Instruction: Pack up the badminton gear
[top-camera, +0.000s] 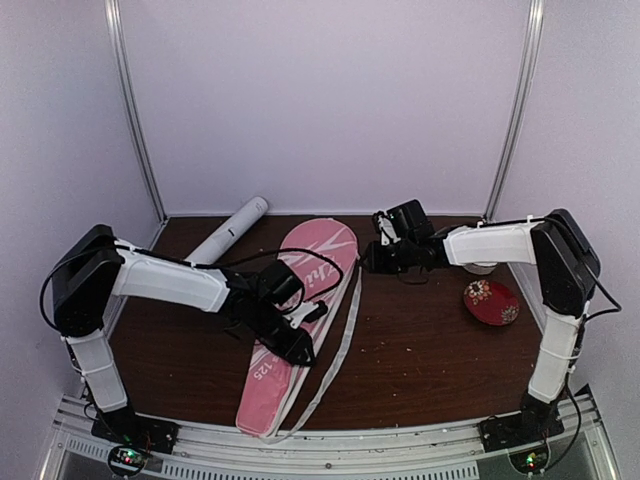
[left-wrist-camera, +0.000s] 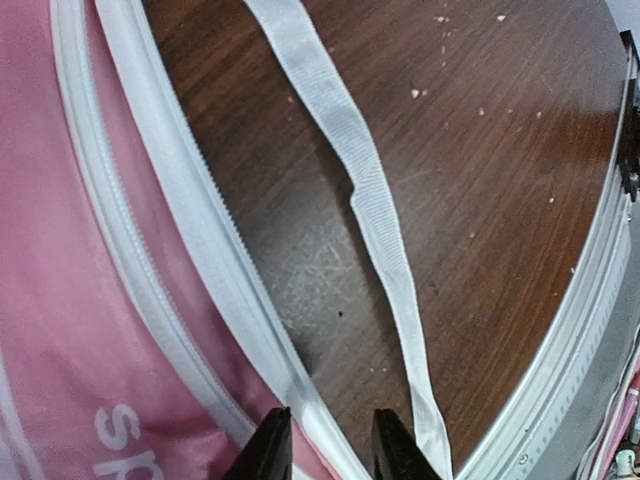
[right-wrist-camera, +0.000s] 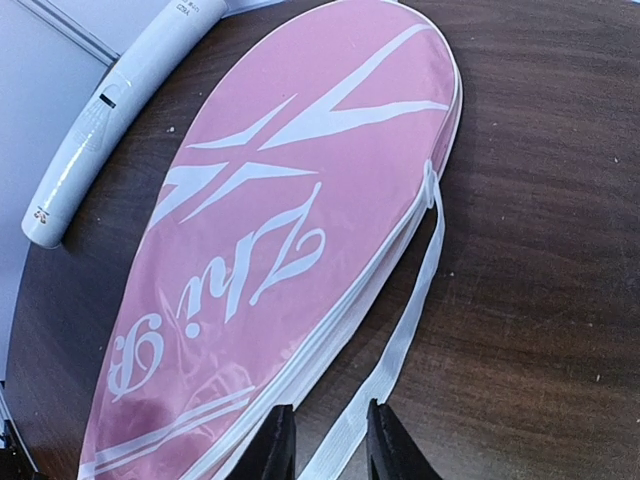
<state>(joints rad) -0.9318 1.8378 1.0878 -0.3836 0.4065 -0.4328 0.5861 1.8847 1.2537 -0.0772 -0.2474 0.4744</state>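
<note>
The pink racquet-shaped cover (top-camera: 325, 250) lies flat along the middle of the table, zipped edge to the right, and its white strap (top-camera: 345, 335) trails beside it. My left gripper (top-camera: 300, 350) hangs low over the cover's narrow half. In the left wrist view its jaws (left-wrist-camera: 332, 450) stand a little apart over the cover's white edge (left-wrist-camera: 200, 230), gripping nothing. My right gripper (top-camera: 368, 262) hovers by the cover's wide end, slightly open (right-wrist-camera: 328, 445) above the strap (right-wrist-camera: 405, 330). The long white tube (top-camera: 232, 230) lies at the back left.
A small red patterned dish (top-camera: 491, 302) sits at the right, near the right arm. The table's metal front rail (left-wrist-camera: 580, 330) runs close to the left gripper. Booth walls close in the back and sides.
</note>
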